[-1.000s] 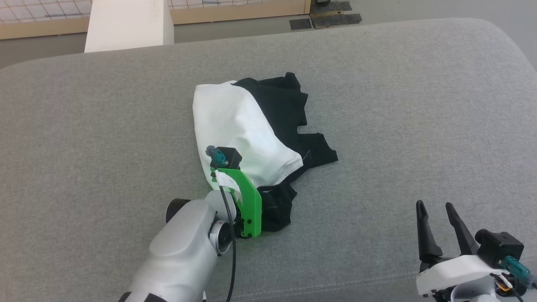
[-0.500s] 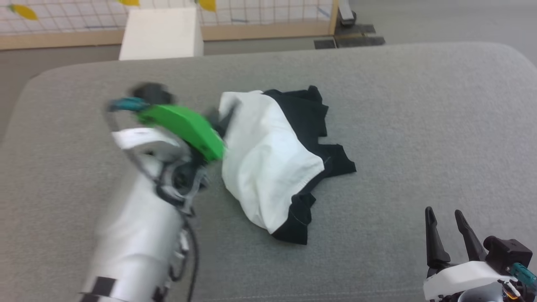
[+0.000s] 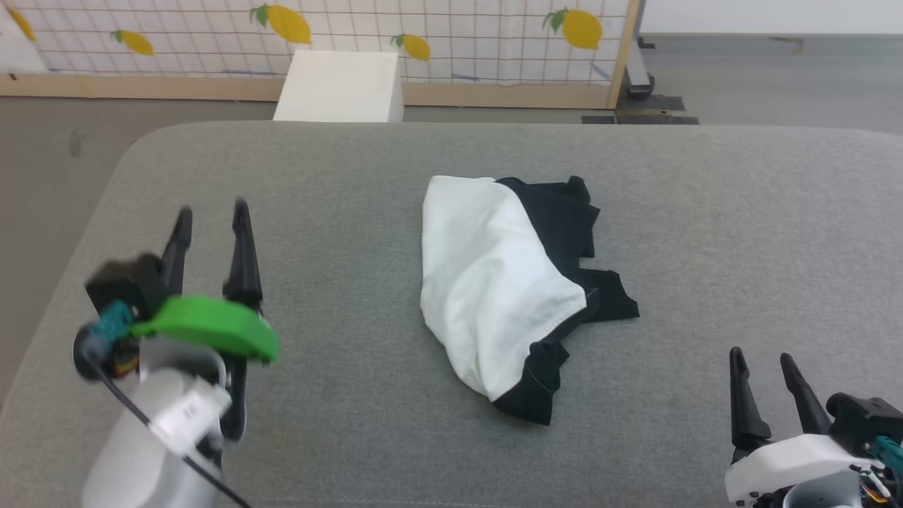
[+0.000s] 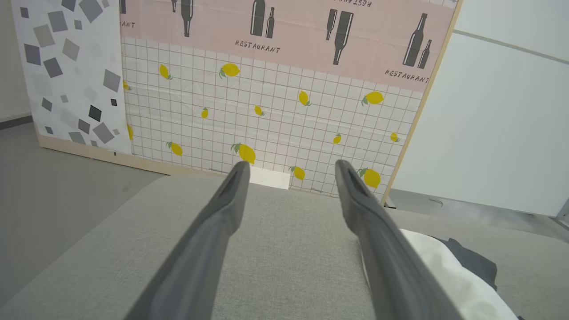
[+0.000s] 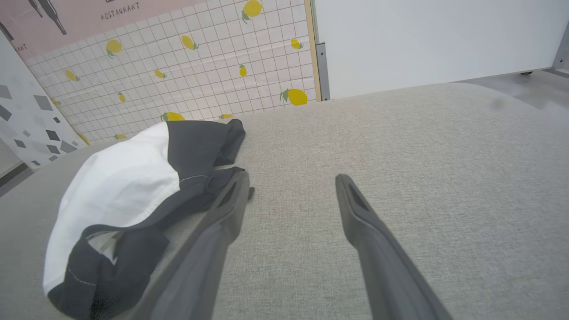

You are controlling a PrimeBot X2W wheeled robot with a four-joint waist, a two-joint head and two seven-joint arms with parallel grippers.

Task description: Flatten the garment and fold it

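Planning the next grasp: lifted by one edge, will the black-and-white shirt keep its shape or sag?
Likely sags: the shirt lies crumpled in soft folds. Probably light, since the cloth looks thin. Pushed, it would probably bunch rather than slide on the textured grey cushion.

In the head view the left gripper (image 3: 213, 209) is smeared by blur and its arm (image 3: 137, 455) runs off the bottom edge. The shirt (image 3: 494, 282) lies bunched over itself, lower layers hidden; in the left wrist view a finger (image 4: 384, 249) covers part of it.

A staged test lab, shown by printed backdrop panels (image 4: 275, 111)
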